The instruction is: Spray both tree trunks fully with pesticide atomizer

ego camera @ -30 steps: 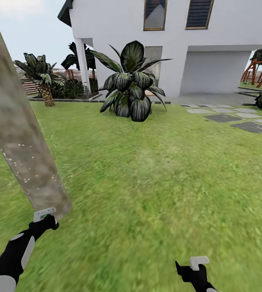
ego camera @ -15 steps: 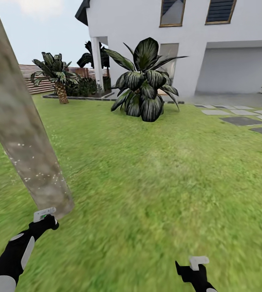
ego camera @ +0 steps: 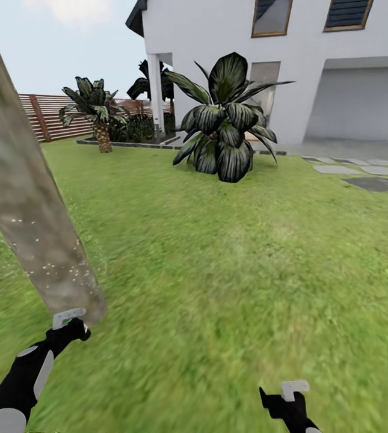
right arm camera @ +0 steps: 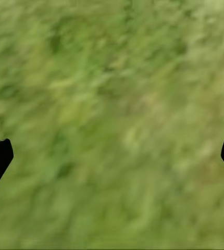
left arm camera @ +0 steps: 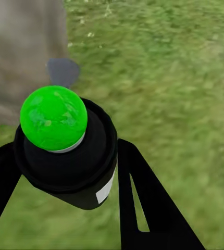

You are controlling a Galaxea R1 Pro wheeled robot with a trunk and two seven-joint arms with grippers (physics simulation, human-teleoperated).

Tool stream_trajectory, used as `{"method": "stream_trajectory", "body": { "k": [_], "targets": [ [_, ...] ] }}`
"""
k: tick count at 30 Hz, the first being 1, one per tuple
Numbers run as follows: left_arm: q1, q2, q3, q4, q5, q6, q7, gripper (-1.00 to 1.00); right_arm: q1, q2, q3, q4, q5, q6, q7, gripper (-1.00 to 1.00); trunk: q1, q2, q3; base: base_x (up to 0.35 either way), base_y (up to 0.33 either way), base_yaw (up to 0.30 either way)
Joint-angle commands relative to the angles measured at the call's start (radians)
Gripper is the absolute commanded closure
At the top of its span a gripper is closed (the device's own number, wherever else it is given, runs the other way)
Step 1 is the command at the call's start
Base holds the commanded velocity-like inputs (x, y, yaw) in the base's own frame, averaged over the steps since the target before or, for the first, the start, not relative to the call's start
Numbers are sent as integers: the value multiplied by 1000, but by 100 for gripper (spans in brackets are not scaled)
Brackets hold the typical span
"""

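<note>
While the whole view slides right against the house [ego camera: 290, 66], the left gripper [left arm camera: 65, 172] keeps pinching the spray can [left arm camera: 65, 151] beside the speckled trunk [ego camera: 31, 210], the right gripper [right arm camera: 112, 156] spread wide; spraying likely continues.

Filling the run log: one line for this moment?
left gripper: holds atomizer | tree trunk: white specks | right gripper: open above grass

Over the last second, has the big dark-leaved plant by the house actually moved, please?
No. The plant drifts right in the head view, but the house and fence drift with it, so the camera turned left.
</note>
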Motion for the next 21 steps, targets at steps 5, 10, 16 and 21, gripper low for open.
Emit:
{"method": "stream_trajectory", "body": {
  "k": [5, 10, 16, 21],
  "targets": [
    [-1, -1, -8, -12, 2, 5, 0, 100, 0, 0, 0, -1, -1, 0, 0, -100, 0, 0, -2, 29, -16, 226],
    [-28, -15, -171, -64, 2, 109, 12, 100, 0, 0, 0, -1, 0, 0, 1, -100, 0, 0, -2, 0, 0, 17],
    [-58, -56, -180, -241, 2, 286, 12, 100, 0, 0, 0, 0, 1, 0, 1, -100, 0, 0, -2, 0, 0, 0],
    [-131, -60, -180, -260, 1, 385, 12, 100, 0, 0, 0, 1, 0, 0, 0, -100, 0, 0, -2, 0, 0, 0]
  ]
}}
